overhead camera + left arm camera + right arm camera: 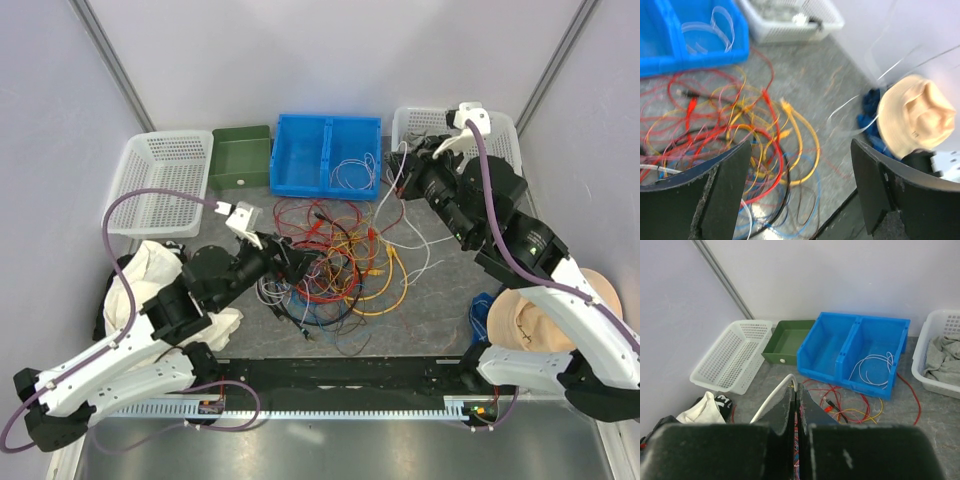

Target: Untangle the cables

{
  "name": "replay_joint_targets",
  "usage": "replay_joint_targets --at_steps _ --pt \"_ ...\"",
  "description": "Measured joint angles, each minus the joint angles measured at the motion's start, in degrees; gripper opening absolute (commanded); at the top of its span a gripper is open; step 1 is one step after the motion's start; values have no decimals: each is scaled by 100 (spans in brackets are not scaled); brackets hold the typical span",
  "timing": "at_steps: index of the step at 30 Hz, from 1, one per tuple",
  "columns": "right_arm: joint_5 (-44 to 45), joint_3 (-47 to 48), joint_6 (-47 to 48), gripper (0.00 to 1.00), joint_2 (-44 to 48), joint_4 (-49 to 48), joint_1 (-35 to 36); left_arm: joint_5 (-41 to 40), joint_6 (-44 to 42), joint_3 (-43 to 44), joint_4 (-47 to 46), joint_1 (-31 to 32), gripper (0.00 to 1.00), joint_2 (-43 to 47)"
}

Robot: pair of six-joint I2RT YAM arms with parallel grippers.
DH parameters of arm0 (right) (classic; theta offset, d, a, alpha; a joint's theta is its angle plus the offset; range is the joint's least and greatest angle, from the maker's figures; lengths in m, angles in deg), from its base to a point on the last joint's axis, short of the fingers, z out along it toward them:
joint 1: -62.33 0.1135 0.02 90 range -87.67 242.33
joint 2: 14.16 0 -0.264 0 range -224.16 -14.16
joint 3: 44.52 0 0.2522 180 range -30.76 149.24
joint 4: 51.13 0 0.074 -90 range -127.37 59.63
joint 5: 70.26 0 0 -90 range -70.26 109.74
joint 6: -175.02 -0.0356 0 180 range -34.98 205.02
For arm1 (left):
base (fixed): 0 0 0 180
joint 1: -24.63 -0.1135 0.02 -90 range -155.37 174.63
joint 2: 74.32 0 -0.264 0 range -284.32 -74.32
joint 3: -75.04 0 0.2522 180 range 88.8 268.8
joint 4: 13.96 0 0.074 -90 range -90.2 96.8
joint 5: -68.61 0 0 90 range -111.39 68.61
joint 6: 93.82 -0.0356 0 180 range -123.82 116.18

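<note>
At the table's centre the cables [335, 265] are tangled. One white cable [765, 403], clamped by the right gripper [404, 163] at 1 o'clock, should probably be drawn free; the left gripper [297, 262] is held apart at 9 o'clock.

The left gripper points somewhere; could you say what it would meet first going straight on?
Most likely the pale wall at the right side, beyond the cables, though depth is unclear.

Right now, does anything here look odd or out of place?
Yes. The cables lie in one knotted heap mid-table, with only a white cable lying in the blue bin. Oddest is a tan hat at the right side, resting over something blue: nothing to do with wires.
</note>
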Motion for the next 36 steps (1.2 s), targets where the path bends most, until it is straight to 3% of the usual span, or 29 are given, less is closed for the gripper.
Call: replay_joint_targets --at_steps 7,12,20,28,36 --pt "146 817 0 0 -560 302 -2 -81 101 -389 -599 0 84 590" --pt "92 1829 -7 0 -1585 756 -55 -127 153 -389 -608 0 87 584" --pt "-553 2210 184 0 -2747 2424 -74 -136 22 -382 -1080 0 87 573" --pt "-629 1836 302 0 -2310 3270 -70 -42 -396 -317 -1661 0 91 608" --pt "-1585 1897 221 0 -1875 3281 -28 828 -774 -308 -2566 0 91 -83"
